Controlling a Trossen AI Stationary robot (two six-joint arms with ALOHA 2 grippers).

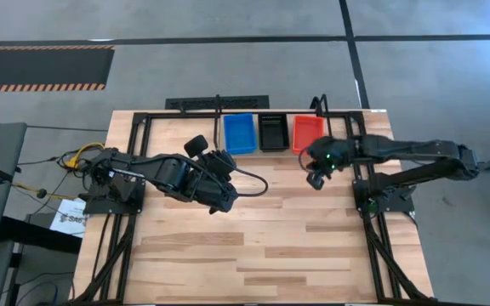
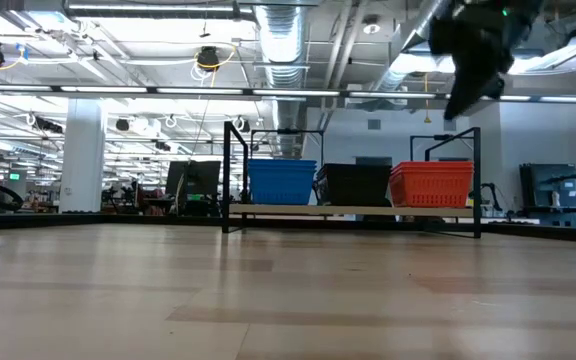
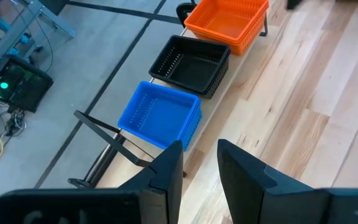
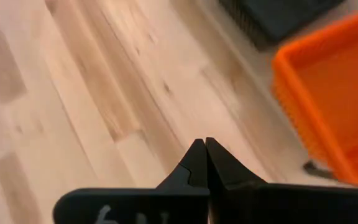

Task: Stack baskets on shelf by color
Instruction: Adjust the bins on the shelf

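Observation:
On the shelf (image 1: pixel 266 153) along the table's far edge, a blue basket (image 1: pixel 239 133), a black basket (image 1: pixel 272 132) and a red-orange basket (image 1: pixel 307 133) sit side by side on their bottoms. I cannot tell whether others are nested inside them. My left gripper (image 3: pixel 197 152) hovers above the table, near and left of the blue basket (image 3: pixel 159 114), open with nothing between its fingers. My right gripper (image 1: pixel 316 180) hangs in the air just in front of the red-orange basket (image 4: pixel 334 93), shut and empty (image 4: pixel 204 142).
The plank tabletop (image 1: pixel 253 246) stretches bare from the shelf to the near edge. Black frame rails (image 1: pixel 373 246) run along both table sides by the arm bases. Upright black end loops (image 2: pixel 230 175) stand at the shelf's ends.

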